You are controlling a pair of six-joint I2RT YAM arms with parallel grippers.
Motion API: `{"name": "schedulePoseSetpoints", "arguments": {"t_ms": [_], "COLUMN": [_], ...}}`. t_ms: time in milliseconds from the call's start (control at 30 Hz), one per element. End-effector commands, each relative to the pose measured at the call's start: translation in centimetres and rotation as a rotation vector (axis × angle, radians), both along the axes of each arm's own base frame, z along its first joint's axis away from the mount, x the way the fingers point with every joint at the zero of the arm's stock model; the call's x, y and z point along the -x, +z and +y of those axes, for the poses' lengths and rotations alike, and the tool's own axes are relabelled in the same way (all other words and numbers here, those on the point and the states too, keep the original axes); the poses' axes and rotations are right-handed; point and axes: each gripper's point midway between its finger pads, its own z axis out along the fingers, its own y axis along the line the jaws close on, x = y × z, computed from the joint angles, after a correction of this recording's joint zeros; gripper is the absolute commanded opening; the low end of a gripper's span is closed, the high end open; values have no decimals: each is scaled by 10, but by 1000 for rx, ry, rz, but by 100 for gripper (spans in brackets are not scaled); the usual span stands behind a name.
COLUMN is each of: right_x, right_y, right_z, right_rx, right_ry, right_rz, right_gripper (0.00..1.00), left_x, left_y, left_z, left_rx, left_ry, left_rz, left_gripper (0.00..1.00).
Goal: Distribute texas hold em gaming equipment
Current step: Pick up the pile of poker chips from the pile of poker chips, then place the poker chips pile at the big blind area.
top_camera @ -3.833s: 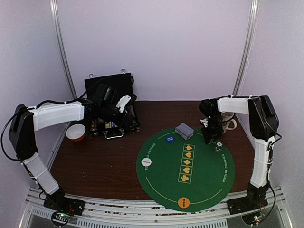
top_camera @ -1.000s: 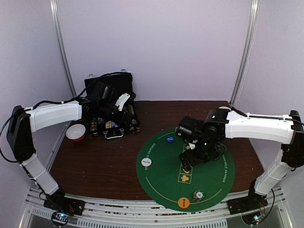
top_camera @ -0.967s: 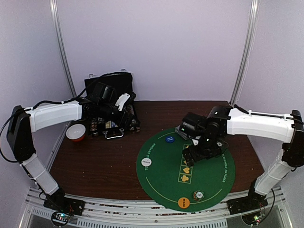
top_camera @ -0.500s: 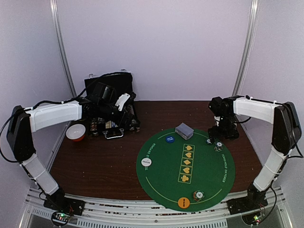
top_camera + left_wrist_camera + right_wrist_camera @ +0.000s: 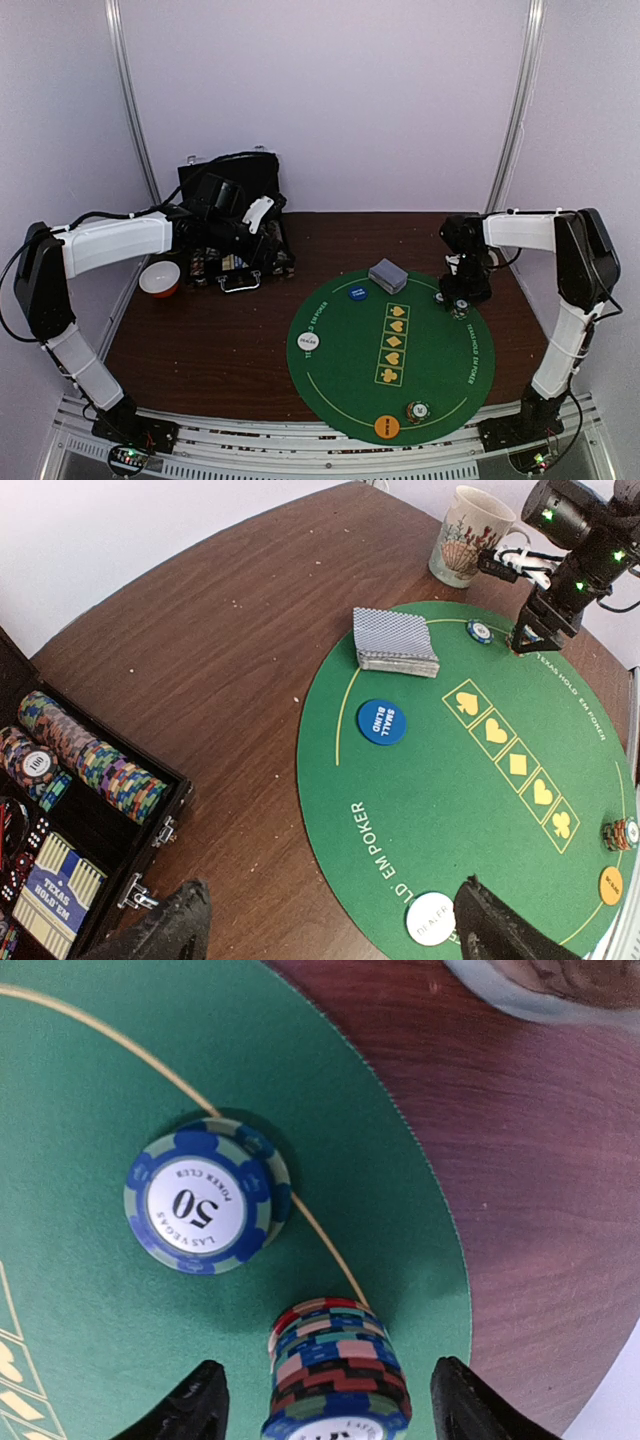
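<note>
**Chips are reached for at the far right seat of the poker mat [image 5: 340, 372]**
The right gripper [image 5: 332, 1405] is spread wide astride a chip stack [image 5: 335, 1360] on the mat's far right edge, with nothing clasped, apparently to pick it up. A short stack of chips, the top one marked 50 [image 5: 207, 1205], lies just beside it. The left gripper [image 5: 330, 930] is held parted and empty by the chip case [image 5: 100, 830], seemingly for more.

The top camera looks down from high above the near edge on the whole table [image 5: 200, 340] and green mat [image 5: 340, 365]. The left wrist camera looks slantwise across the mat from the left. The right wrist camera faces straight down, very near; all three show the blue chips [image 5: 205, 1203].
</note>
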Motion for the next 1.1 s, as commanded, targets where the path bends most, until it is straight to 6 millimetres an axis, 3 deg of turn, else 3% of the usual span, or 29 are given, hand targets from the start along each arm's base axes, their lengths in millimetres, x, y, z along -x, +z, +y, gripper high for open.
{"name": "schedulePoseSetpoints", "arguments": {"t_ms": [0,200,433,533,700,800,867,1067], "right_x": [6,13,10,10,20,47,77,166], "right_y": [-5,-7,11,26,58,68,67,46], "right_z": [-4,-8,-9,-8,0,18,26,68], "right_rx": [0,13,20,17,20,6,16,-99], "right_ry": [-2,-9,-7,1,18,55,74,61], "right_rz": [20,33,15,3,-31,-21,7,72], "right_gripper": [63,50,7,0,0,0,0,0], "left_x": [-9,-8,-8,-7,-7,-6,-7,-5], "left_y": [17,19,20,22,23,24,25,27], "left_z": [0,0,0,-1,0,0,1,-1], "left_rx": [20,23,25,29,30,31,32,40], "left_ry": [10,7,6,0,2,1,3,-4], "left_rz": [-54,-55,-59,-60,-62,-65,-67,-66], "left_gripper": [87,87,87,87,87,87,88,88]}}
